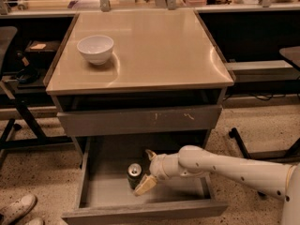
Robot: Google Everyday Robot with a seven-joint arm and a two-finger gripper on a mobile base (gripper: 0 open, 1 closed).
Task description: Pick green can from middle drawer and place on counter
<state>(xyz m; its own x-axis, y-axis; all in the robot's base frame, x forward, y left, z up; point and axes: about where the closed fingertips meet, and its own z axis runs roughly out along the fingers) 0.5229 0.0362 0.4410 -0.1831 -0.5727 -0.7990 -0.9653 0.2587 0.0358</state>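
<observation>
The green can (pixel 134 175) stands upright on the floor of the pulled-out middle drawer (pixel 105 193), near its middle. My gripper (pixel 147 169) is inside the drawer just right of the can, on the white arm reaching in from the right. It is open, with one finger (pixel 150 154) behind the can and the other (pixel 145 184) low by the can's front right side. It holds nothing. The tan counter (pixel 154 46) tops the cabinet above.
A white bowl (pixel 95 48) sits on the counter's left side. The closed drawer front with pale scratches (pixel 140 121) overhangs the open drawer. Chair legs stand at left (pixel 18 121) and right (pixel 243 146). A shoe (pixel 16 209) lies at bottom left.
</observation>
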